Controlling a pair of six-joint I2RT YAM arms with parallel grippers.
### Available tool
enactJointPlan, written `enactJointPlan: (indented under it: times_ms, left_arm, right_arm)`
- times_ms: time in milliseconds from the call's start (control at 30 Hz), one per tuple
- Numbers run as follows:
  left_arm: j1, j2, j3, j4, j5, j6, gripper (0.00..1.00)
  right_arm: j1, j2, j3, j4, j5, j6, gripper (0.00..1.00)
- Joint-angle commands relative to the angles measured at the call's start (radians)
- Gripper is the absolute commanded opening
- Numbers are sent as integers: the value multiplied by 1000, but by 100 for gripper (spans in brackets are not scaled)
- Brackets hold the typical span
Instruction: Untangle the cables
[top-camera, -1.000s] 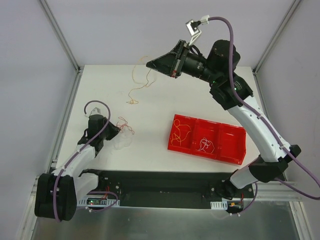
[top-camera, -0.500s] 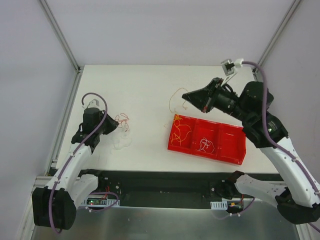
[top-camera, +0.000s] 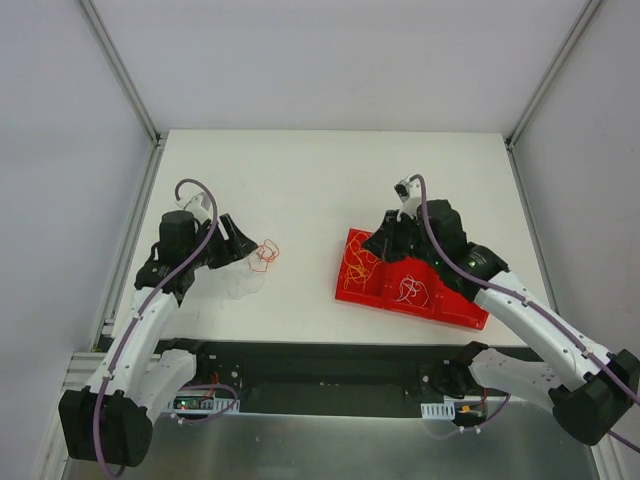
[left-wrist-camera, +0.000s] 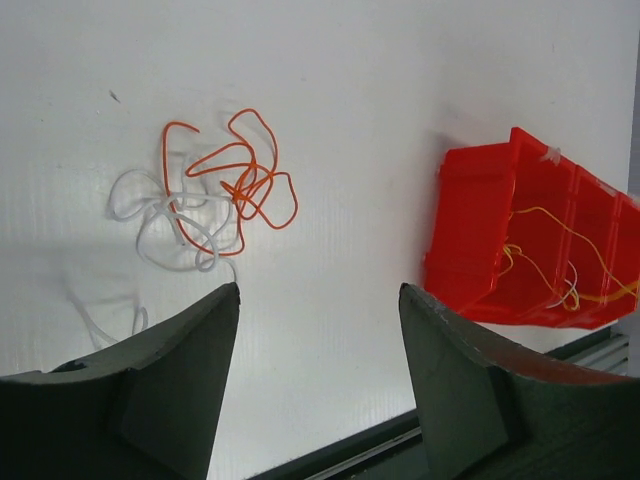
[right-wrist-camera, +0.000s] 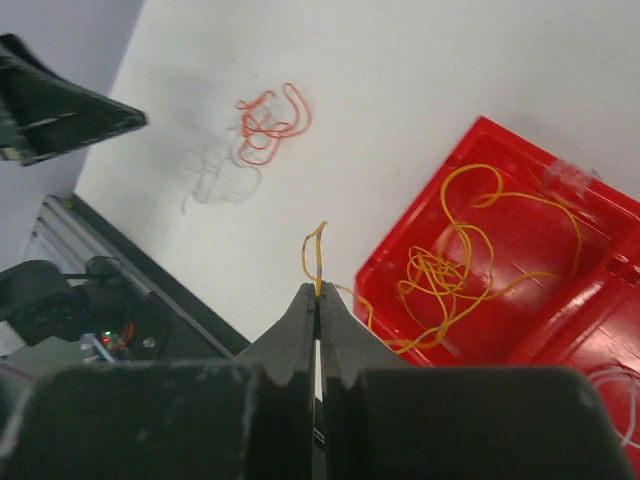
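A reddish-orange cable (left-wrist-camera: 240, 178) lies tangled with a white cable (left-wrist-camera: 170, 222) on the white table, just ahead of my left gripper (left-wrist-camera: 320, 290). That gripper is open and holds nothing. From above, the red cable (top-camera: 265, 252) sits right of the left gripper (top-camera: 240, 246). My right gripper (right-wrist-camera: 318, 290) is shut on the end of a yellow cable (right-wrist-camera: 450, 265). The rest of that cable is piled in the left compartment of the red bin (right-wrist-camera: 520, 300). In the top view the right gripper (top-camera: 385, 243) hangs over that compartment.
The red bin (top-camera: 345, 293) has three compartments; its middle one holds a white cable bundle (top-camera: 410, 290). In the left wrist view the bin (left-wrist-camera: 480, 220) stands to the right. The black base rail (top-camera: 320, 375) runs along the near table edge.
My right arm swung down from high at the back to the bin's left compartment, bringing the yellow cable. My left gripper opened and let go of the red and white tangle.
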Motion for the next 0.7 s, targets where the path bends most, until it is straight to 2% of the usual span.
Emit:
enactJointPlan:
  times_ms: [0, 100, 200, 300, 400, 567, 667]
  left_arm:
    - [5, -34, 74, -47, 67, 58, 65]
    - [5, 4, 107, -55, 84, 96, 67]
    - [3, 90, 114, -56, 78, 87, 64]
    - [-3, 223, 148, -56, 112, 87, 59]
    - [-29, 360, 226, -98, 116, 125, 56]
    - [-118, 530, 412, -265, -70, 214, 59]
    - [-124, 596, 438, -273, -124, 213, 59]
  right_arm:
    - [0, 3, -71, 75, 140, -48, 1]
    - [0, 45, -121, 92, 169, -51, 0]
    - [1, 123, -170, 161, 139, -10, 0]
    - [17, 221, -186, 212, 117, 17, 1]
    - [47, 307, -160, 180, 174, 6, 0]
    - [72, 365, -120, 126, 275, -28, 1]
    - [70, 391, -71, 54, 326, -63, 8]
